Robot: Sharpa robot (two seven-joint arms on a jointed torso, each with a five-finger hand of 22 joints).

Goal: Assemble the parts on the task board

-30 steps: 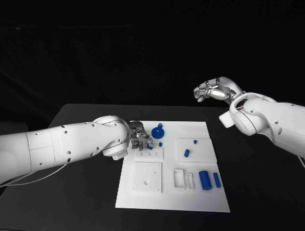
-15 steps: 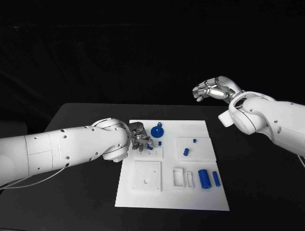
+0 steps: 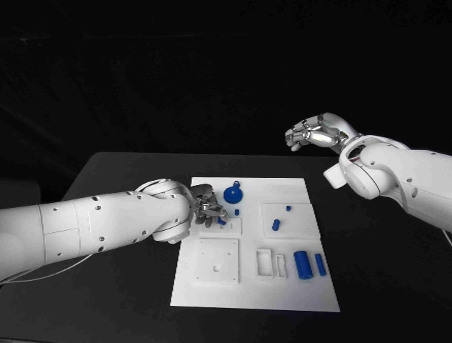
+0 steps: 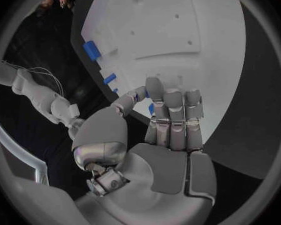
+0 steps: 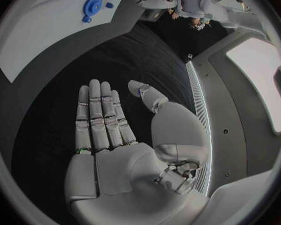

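Note:
The white task board [image 3: 255, 286] [image 4: 178, 30] lies mid-table. My left hand [image 3: 207, 208] [image 4: 172, 120] hovers low over its far-left corner, by a small white plate [image 3: 223, 229]. Thumb and a finger pinch a small blue part [image 4: 151, 108]. A round blue part [image 3: 233, 195] [image 5: 92, 6] lies just beyond that hand. Small blue pieces [image 3: 276, 224] lie mid-board. Two blue cylinders [image 3: 304, 265] lie at the lower right. My right hand [image 3: 316, 133] [image 5: 109, 135] is raised beyond the table's far edge, fingers straight and apart from the thumb, holding nothing.
A square white plate with holes [image 3: 218, 261] and a white slotted piece [image 3: 271, 264] sit on the board's near half. Black table [image 3: 113, 286] surrounds the board on all sides. My left forearm [image 3: 92, 225] stretches across the table's left side.
My left arm has swung slightly inward, while its hand stays over the same corner of the board. The right hand has not moved.

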